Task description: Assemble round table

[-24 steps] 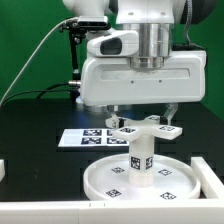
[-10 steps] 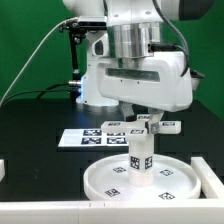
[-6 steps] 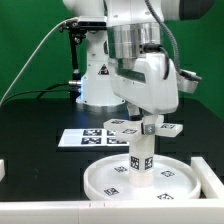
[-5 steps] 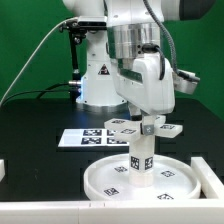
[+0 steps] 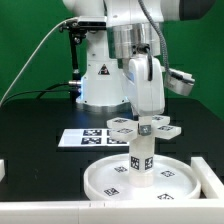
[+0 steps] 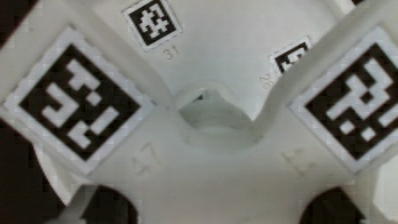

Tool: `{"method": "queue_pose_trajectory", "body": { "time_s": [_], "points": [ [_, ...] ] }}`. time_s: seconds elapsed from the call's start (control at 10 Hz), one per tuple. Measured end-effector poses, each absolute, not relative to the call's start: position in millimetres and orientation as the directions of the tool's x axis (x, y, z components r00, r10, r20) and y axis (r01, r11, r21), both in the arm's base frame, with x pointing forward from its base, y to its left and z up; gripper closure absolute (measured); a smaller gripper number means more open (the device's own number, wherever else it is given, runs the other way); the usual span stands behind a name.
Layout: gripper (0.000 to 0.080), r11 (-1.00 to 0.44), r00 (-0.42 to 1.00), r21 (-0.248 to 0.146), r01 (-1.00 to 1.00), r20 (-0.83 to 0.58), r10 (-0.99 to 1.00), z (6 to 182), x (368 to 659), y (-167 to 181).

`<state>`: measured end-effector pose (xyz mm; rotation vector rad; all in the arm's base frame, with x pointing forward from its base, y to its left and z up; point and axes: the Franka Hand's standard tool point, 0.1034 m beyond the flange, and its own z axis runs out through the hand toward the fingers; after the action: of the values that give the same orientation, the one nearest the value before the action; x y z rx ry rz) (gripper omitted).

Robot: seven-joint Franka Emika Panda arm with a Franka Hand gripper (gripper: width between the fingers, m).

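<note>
The large round disc (image 5: 98, 181) lies flat on the black table. The short leg (image 5: 140, 162) stands upright in its middle. The cross-shaped base (image 5: 163, 128) sits on top of the leg, arms spread level. My gripper (image 5: 143, 124) comes straight down over the base's middle and is opening around it. In the wrist view the base (image 6: 210, 112) fills the picture, with tags on its arms. My gripper (image 6: 222, 206) shows only as two dark fingertips (image 6: 107, 205) at either side of the base.
The marker board (image 5: 78, 139) lies flat behind the disc, toward the exterior view's left. White blocks sit at the table's left edge (image 5: 3, 168) and right edge (image 5: 211, 176). A white rail (image 5: 50, 212) runs along the front. The arm's base (image 5: 98, 82) stands behind.
My wrist has turned about its vertical axis, from broadside to edge-on to the exterior camera. The cross-shaped base has turned with it on top of the leg. Disc and leg have stayed put.
</note>
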<state>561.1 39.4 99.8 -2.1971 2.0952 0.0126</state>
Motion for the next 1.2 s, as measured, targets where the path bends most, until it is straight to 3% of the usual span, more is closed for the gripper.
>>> {"method": "queue_pose_trajectory", "body": {
  "time_s": [0.1,0.3,0.6,0.8,1.2],
  "points": [
    [0.0185,-0.164,0.169,-0.061,-0.985,-0.081,-0.982,104.7,559,42],
    [0.0156,-0.317,0.325,-0.103,-0.943,-0.072,-0.943,120.2,561,46],
    [0.0151,-0.637,0.645,-0.136,-0.759,-0.025,-0.764,128.7,563,47],
    [0.0150,-0.817,0.823,-0.132,-0.561,0.011,-0.568,124.3,562,50],
    [0.0150,-0.955,0.959,-0.115,-0.272,0.052,-0.280,123.4,562,47]
  ]
}}
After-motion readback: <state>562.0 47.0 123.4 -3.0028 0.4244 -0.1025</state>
